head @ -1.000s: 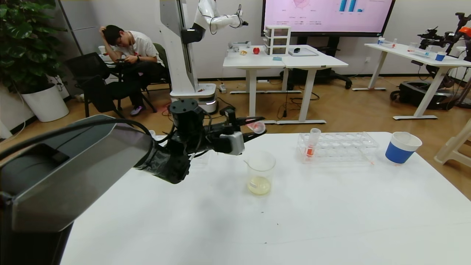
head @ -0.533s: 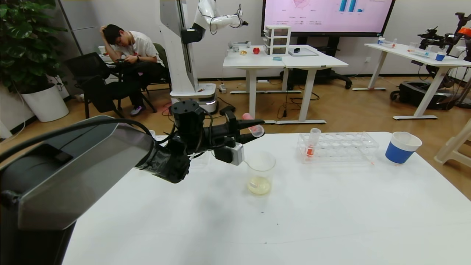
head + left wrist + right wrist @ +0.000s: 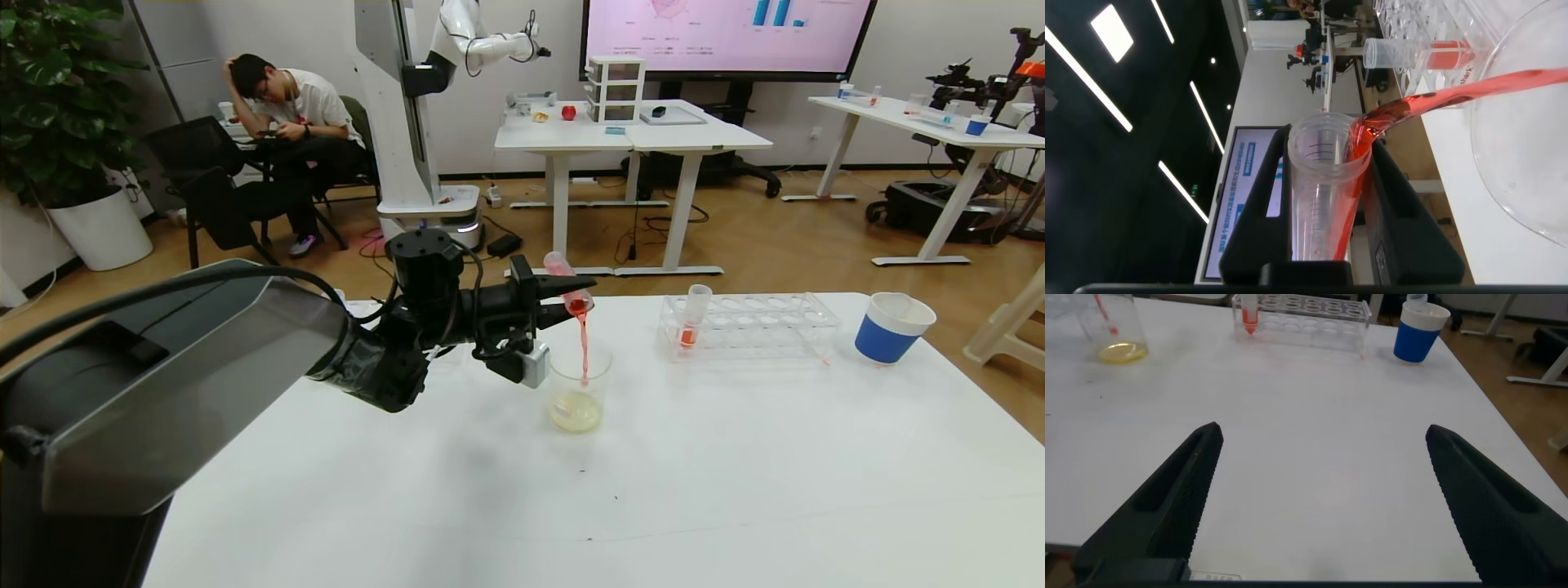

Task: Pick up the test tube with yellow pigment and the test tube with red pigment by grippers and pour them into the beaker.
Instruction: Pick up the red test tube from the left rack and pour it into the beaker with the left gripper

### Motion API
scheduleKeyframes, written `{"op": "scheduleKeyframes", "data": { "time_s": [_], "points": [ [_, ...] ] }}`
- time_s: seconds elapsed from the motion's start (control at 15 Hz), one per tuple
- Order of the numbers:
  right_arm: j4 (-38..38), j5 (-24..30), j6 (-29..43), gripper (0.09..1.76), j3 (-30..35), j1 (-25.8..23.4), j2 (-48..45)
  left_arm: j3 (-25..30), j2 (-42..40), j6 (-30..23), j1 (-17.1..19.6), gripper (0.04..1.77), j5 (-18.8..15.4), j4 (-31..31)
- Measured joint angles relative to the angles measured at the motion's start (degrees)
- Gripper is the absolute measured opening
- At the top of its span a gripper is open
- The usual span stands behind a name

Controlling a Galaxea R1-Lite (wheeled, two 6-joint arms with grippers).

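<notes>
My left gripper is shut on the test tube with red pigment and holds it tilted, mouth down, above the beaker. A thin red stream falls from the tube's lip into the beaker, which holds a little pale yellow liquid. In the left wrist view the tube sits between both black fingers, and red liquid runs out over the tube's lip into the beaker. The test tube with yellow pigment is out of view. My right gripper hangs open over bare table near the front.
A clear rack stands right of the beaker with a look-alike red tube upright at its left end. A blue-and-white paper cup sits at the far right. My left arm's large grey housing fills the left foreground.
The left gripper has rolled, tipping the tube from nearly level to mouth down. Red liquid now streams into the beaker. It also shifted slightly right over the beaker.
</notes>
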State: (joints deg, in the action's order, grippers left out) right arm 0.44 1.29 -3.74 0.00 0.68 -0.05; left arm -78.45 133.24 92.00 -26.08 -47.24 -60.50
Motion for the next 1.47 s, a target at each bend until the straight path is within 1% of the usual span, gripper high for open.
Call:
{"op": "scheduleKeyframes", "data": {
  "time_s": [0.53, 0.67, 0.87, 1.0, 1.33, 1.4, 1.47],
  "points": [
    [0.0, 0.0, 0.0, 1.73, 0.0, 0.0, 0.0, 0.2, 0.6, 6.9, 0.1, 0.52, 0.1, -0.5],
    [0.0, 0.0, 0.0, 1.73, 0.0, 0.0, 0.0, 0.2, 0.8, 9.5, 0.1, 0.52, 0.0, -0.6],
    [0.0, 0.0, 0.0, 1.73, 0.0, 0.0, 0.0, 0.1, 1.0, 14.8, 0.4, 0.52, -0.1, -0.7],
    [0.0, 0.0, 0.0, 1.73, 0.0, 0.0, 0.0, 0.1, 1.1, 16.5, 0.5, 0.52, -0.5, -0.7],
    [0.0, 0.0, 0.0, 1.73, 0.0, 0.0, 0.0, 0.2, 1.2, 15.5, 0.3, 0.52, -0.8, -0.8],
    [0.0, 0.0, 0.0, 1.73, 0.0, 0.0, 0.0, 0.2, 1.2, 13.8, 0.3, 0.52, -0.8, -0.8],
    [0.0, 0.0, 0.0, 1.73, 0.0, 0.0, 0.0, 0.2, 1.1, 10.4, 0.2, 0.52, -0.4, -0.8]
  ]
}}
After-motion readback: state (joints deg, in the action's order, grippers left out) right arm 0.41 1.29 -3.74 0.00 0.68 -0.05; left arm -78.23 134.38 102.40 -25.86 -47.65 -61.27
